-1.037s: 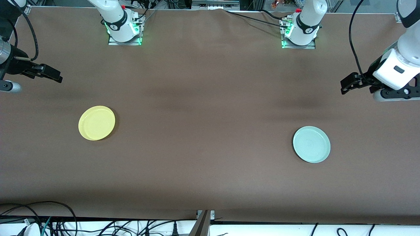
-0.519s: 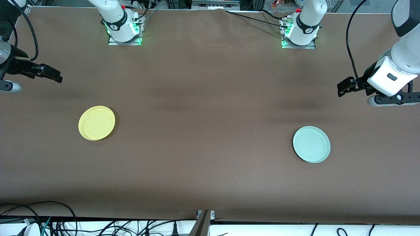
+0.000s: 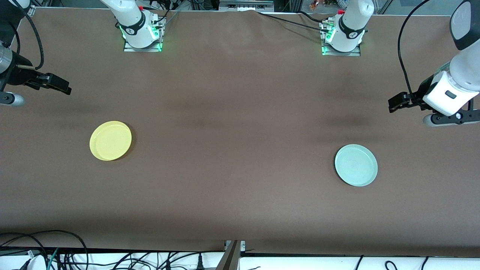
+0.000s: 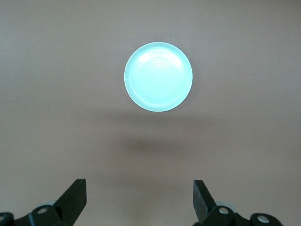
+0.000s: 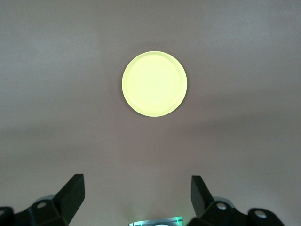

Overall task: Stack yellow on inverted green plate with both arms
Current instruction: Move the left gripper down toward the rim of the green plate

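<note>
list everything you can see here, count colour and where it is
yellow plate: one, bright yellow, lying rim up on the table toward the right arm's end
green plate: one, pale mint green, lying rim up on the table toward the left arm's end, a little nearer the front camera than the yellow plate
table: one, covered in brown cloth
cables: several, black, bunched along the table's edge nearest the front camera
arm bases: two, white with green lights, along the table's edge farthest from the front camera
right end effector: one, black, open, up over the table at its own end
left end effector: one, black, open, up over the table at its own end
</note>
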Controlling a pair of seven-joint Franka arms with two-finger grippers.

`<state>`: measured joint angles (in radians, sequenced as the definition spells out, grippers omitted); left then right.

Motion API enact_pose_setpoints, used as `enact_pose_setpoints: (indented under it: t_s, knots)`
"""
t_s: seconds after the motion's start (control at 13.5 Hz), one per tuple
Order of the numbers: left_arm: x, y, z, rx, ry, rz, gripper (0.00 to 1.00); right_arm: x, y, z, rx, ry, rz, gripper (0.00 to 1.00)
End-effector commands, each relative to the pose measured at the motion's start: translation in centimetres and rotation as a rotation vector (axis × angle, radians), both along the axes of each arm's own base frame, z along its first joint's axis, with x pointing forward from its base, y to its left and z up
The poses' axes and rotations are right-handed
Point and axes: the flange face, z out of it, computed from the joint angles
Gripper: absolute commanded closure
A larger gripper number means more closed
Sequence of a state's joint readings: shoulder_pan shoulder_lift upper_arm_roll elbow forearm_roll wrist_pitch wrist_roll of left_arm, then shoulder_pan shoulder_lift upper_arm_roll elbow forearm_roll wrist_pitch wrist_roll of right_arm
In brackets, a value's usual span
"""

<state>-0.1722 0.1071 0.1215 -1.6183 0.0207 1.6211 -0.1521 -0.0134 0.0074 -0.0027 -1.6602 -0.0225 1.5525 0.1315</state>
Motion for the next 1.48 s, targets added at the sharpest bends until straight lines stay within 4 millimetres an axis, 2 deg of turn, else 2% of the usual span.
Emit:
enact_pose_setpoints:
  t_s: [0.0,0.3,0.67,0.74,0.89,1.04,1.11,1.19,1.33,1.41]
  knots:
    - [0.5,0.0,-0.5,-0.002,0.003,0.011,0.0,-0.3,-0.1,0.3,0.003,0.006,0.001,0.0]
    - [1.4,0.2,-2.5,0.003,0.021,0.017,0.0,-0.4,-0.1,0.3,0.003,0.008,0.001,0.0]
    - [1.6,0.2,-3.1,0.004,0.027,0.017,0.0,-0.3,-0.1,0.3,0.003,0.006,0.001,0.0]
    - [1.9,0.3,-3.6,0.005,0.025,0.019,0.0,-0.3,-0.1,0.3,0.003,0.006,0.001,0.0]
    - [3.0,2.0,-5.5,0.008,0.024,0.041,0.0,-0.3,-0.1,0.3,0.003,0.006,0.001,0.0]
    - [3.6,2.5,-7.1,0.01,0.019,0.047,0.0,-0.3,-0.1,0.3,0.003,0.006,0.001,0.0]
    - [3.6,2.7,-8.0,0.01,0.016,0.05,0.0,-0.3,-0.1,0.3,0.003,0.006,0.001,0.0]
    - [3.6,2.8,-9.9,0.012,0.017,0.049,0.0,-0.3,-0.1,0.3,0.003,0.006,0.001,0.0]
    - [3.7,4.0,-14.2,0.013,-0.006,0.065,0.0,-0.3,-0.1,0.3,0.005,0.006,0.001,0.0]
    - [3.5,4.9,-17.1,0.015,-0.01,0.074,0.0,-0.4,-0.1,0.3,0.005,0.008,0.001,0.0]
